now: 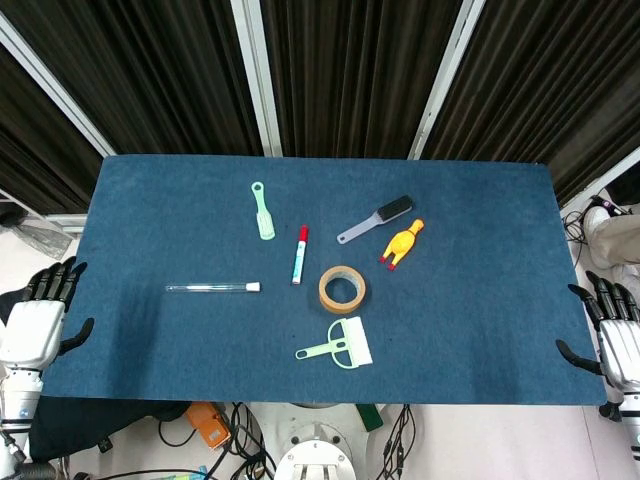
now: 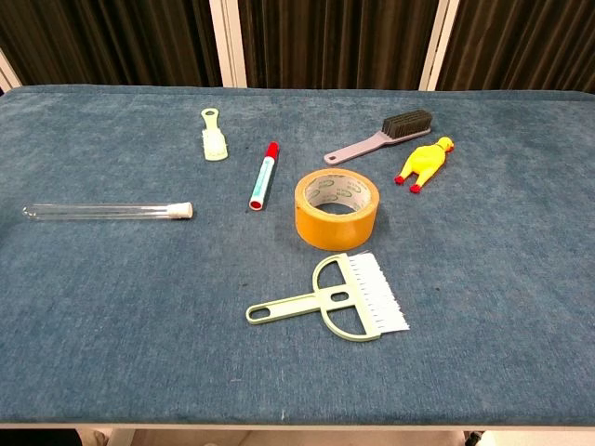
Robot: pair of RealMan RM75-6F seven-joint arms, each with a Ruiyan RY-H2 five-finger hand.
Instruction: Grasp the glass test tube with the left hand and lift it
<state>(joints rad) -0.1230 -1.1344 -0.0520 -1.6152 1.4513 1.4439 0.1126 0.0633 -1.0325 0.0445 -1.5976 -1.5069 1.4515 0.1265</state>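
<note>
Risk of rolling the round, slick glass test tube [image 1: 213, 288] across the bench [image 1: 150, 200] if nudged by the empty, fingers-spread left hand [image 1: 40, 318].

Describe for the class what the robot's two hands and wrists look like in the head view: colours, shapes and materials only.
The left hand has a smooth white shell over its back and black fingers, and sits on a white, rounded wrist segment. The right hand matches it: white back, black fingers, white wrist below. No sleeves or markings can be made out on either. The chest view shows neither hand.
</note>
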